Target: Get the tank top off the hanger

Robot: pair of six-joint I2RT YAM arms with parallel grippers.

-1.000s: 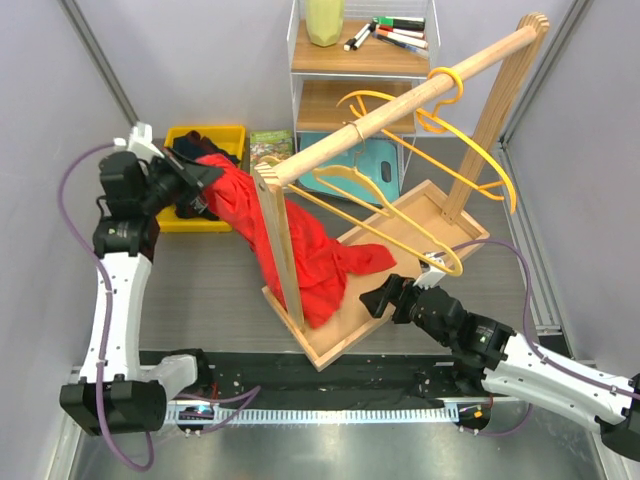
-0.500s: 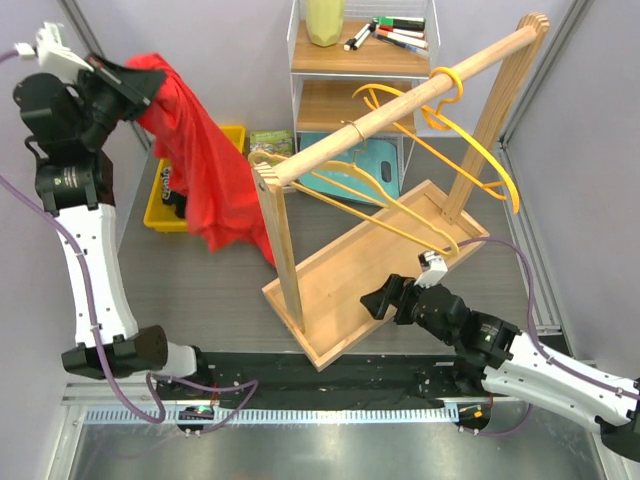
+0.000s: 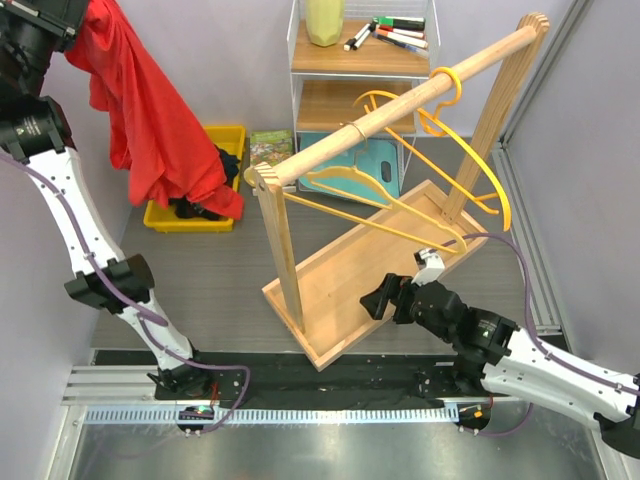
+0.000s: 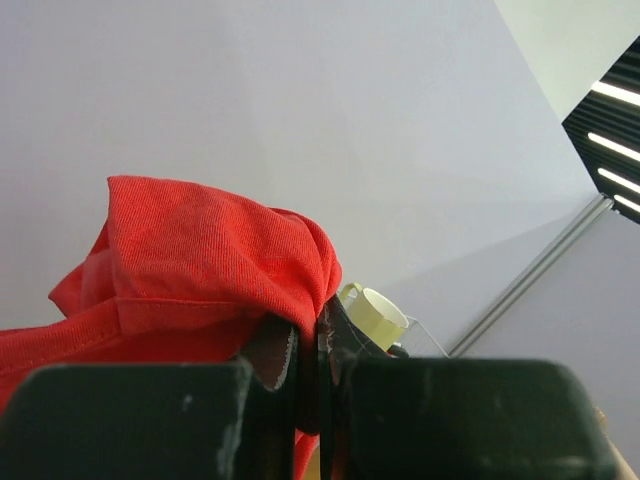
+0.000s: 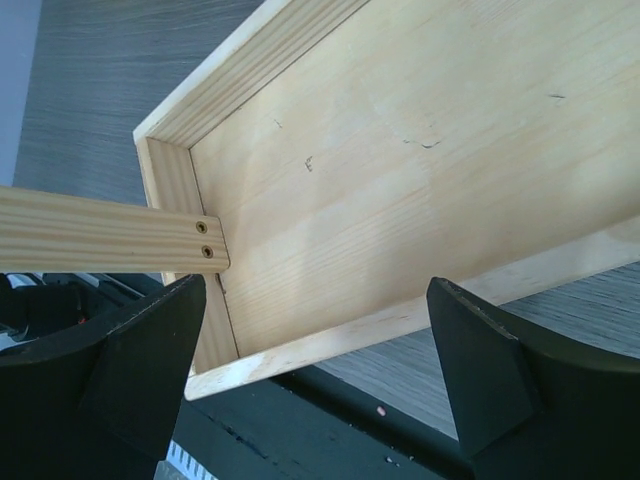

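**Top external: tank top off the rack, held high at 10 o'clock**

Left tool (image 3: 62, 18) is clamped shut on a bunched fold of the red tank top (image 3: 150, 110), up in the 10 o'clock corner. The left wrist view shows the jaws pinched tight on cloth. The garment hangs free. Its hem is over the yellow bin (image 3: 160, 214), close to the dark clothes (image 3: 200, 207) inside, but I cannot tell if it touches them. Yellow hangers (image 3: 400, 200) sit bare on the wooden rack (image 3: 400, 105), from center to 2 o'clock and well apart from the shirt.

Right tool (image 3: 385, 297) is at 5 o'clock with its jaws spread wide and nothing in them. It is over the near corner of the rack base (image 5: 420, 170).

Risks, as I judge them:
- The grip is a thin pinch on one fold, so a fast swing could pull the fabric out.
- The hem could catch on the bin or drag the dark clothes.
- The right tool is near the rack post, and a careless move could knock the rack and hangers.
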